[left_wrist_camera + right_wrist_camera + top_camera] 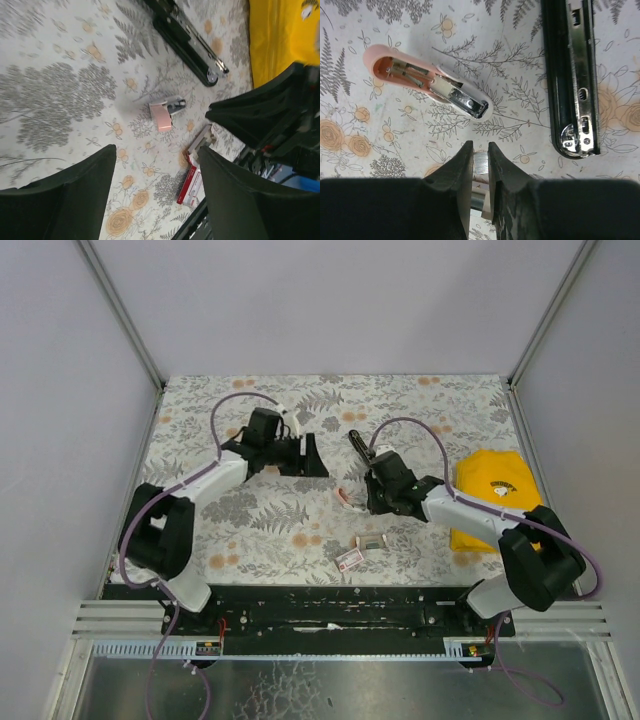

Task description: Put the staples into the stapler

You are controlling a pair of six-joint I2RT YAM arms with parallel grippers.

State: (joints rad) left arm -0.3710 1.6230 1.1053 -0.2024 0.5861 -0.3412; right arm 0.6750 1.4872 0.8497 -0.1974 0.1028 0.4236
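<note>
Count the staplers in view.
2: the black stapler lies opened out flat; a small pink stapler lies open beside it, not touching. Others may be hidden.

Left arm (190, 490) and right arm (470, 508): white link shells, black joint housings, one lilac cable (235, 400) apiece rising from black base rail (320, 606); left gripper (155, 165) and right gripper (480, 150) have matte-black wedge fingers (452, 177).

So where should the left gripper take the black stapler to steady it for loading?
Probably across its narrow width, near the rounded end, coming straight down from above. The stapler lies flat and long with its metal channel facing up, so the left gripper, jaws open, can straddle the two long sides.
</note>
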